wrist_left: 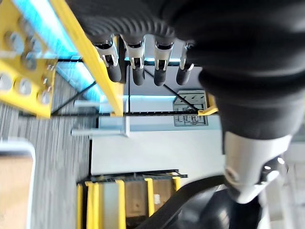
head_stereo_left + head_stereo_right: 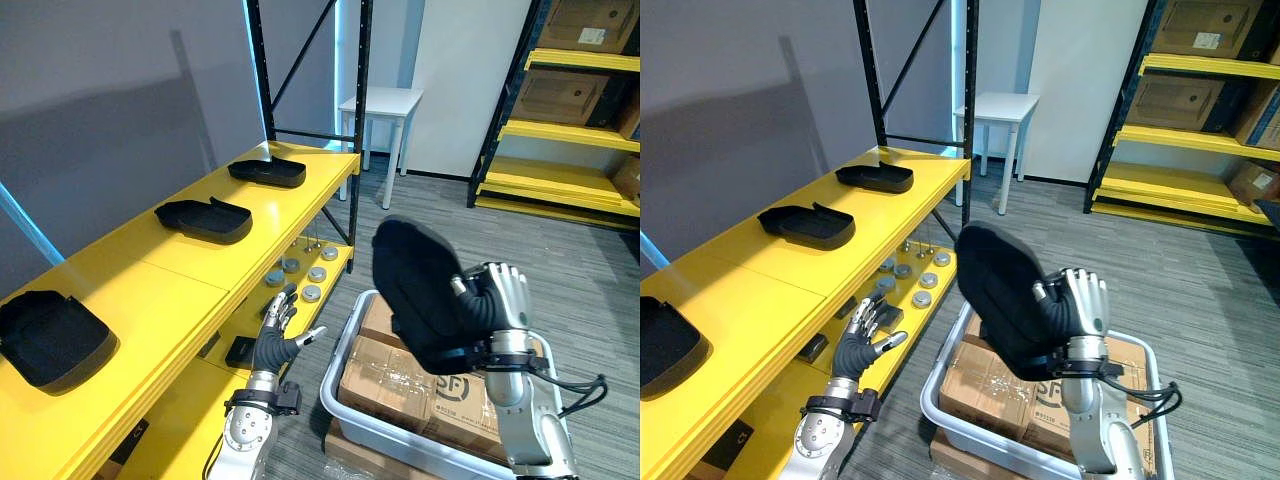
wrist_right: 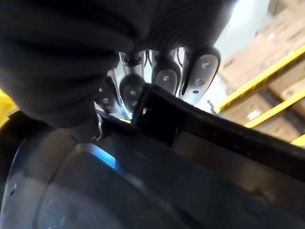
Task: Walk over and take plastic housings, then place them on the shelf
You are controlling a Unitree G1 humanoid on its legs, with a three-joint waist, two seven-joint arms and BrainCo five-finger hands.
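**Carrying a housing toward the shelf**

The right hand grips a black plastic housing by its rim and holds it upright, off the open side of the yellow shelf. The left hand is empty, fingers relaxed, beside the shelf's lower tier. The step appears to be transport. Next, the housing likely needs swinging onto bare shelf top.
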